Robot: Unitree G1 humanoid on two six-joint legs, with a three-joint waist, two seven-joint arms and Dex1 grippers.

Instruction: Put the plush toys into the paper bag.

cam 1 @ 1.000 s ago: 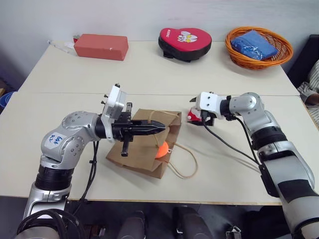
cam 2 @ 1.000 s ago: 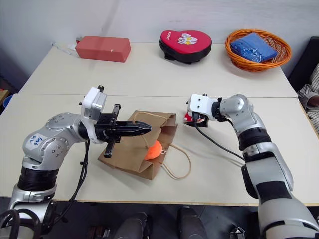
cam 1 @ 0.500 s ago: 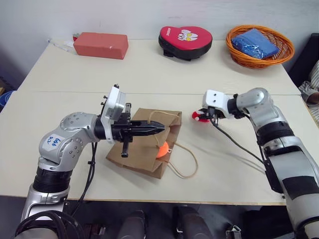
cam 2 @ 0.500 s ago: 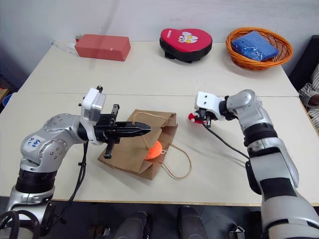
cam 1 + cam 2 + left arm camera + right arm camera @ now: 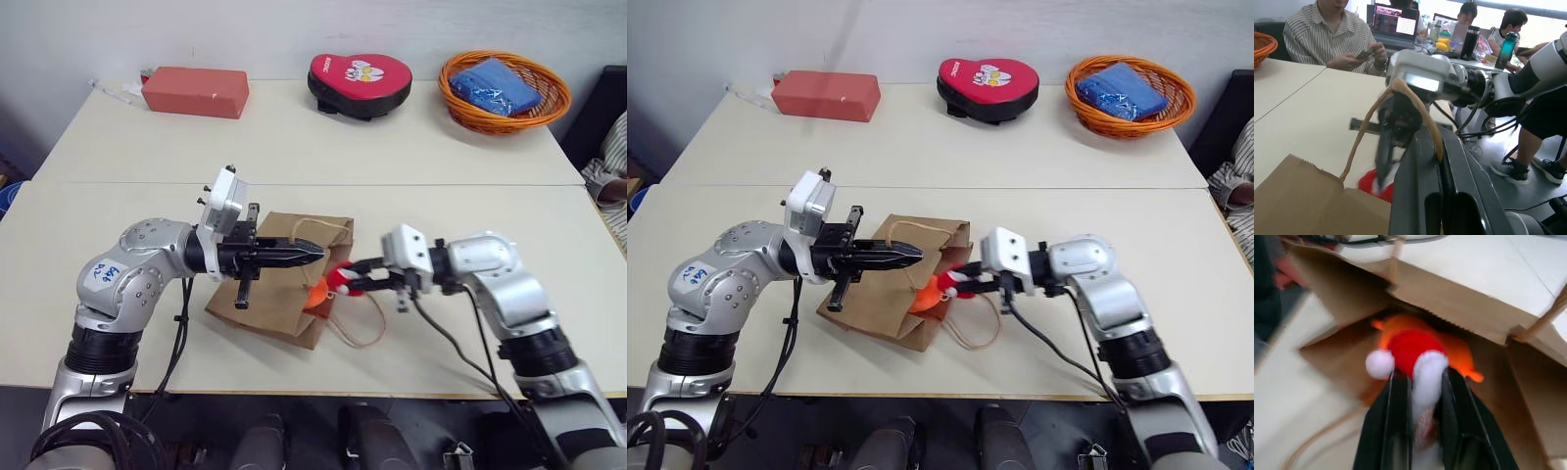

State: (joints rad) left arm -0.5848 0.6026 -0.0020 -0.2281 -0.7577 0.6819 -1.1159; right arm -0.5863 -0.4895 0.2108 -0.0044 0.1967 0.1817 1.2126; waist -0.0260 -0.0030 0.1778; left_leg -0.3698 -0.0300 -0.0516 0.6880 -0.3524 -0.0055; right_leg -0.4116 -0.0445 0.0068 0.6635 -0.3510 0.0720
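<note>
The brown paper bag (image 5: 274,286) lies on its side on the table, its mouth facing my right arm. My left gripper (image 5: 315,254) is shut on the bag's upper cord handle (image 5: 1400,93) and holds the mouth lifted open. The orange plush toy (image 5: 315,293) sits just inside the mouth. My right gripper (image 5: 350,278) is shut on the red-and-white Santa plush toy (image 5: 1418,357) and holds it level at the opening, right in front of the orange plush toy (image 5: 1454,345).
The bag's lower handle (image 5: 364,331) lies looped on the table toward the front edge. Along the far edge stand a red block (image 5: 194,91), a red heart-shaped pad (image 5: 361,80) and an orange wicker basket (image 5: 549,98) holding blue cloth. Several people sit beyond the table in the left wrist view.
My right gripper closed on the Santa toy to the right of the bag, then carried it back and leftward to the bag's mouth. The left gripper and the bag stayed put.
</note>
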